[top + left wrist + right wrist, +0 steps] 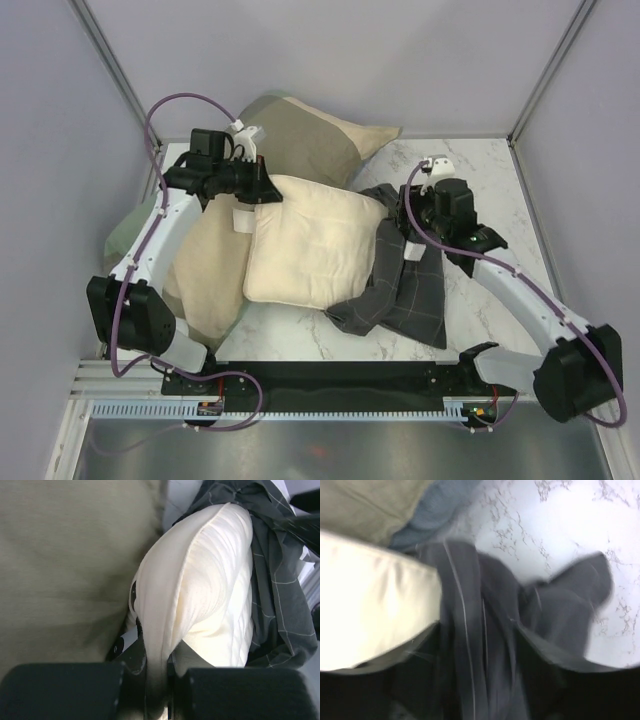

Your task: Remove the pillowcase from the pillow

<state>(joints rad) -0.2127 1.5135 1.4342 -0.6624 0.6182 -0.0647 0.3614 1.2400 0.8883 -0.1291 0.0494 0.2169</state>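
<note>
The cream pillow (315,245) lies across the middle of the table, almost wholly bare. My left gripper (262,190) is shut on its far left corner; in the left wrist view the cream fabric (200,580) is pinched between the jaws of that gripper (159,655). The dark check pillowcase (405,290) lies crumpled along the pillow's right and near edges. My right gripper (412,228) sits over the pillowcase's upper part. In the blurred right wrist view its jaws (480,680) stand apart with folds of pillowcase (470,630) hanging between them, next to the pillow's end (370,605).
An olive-and-tan pillow (300,130) rests at the back left, partly under the left arm. A tan cushion (205,270) lies beneath the cream pillow's left side. Bare marble table (480,180) shows at the right. Grey walls close in on three sides.
</note>
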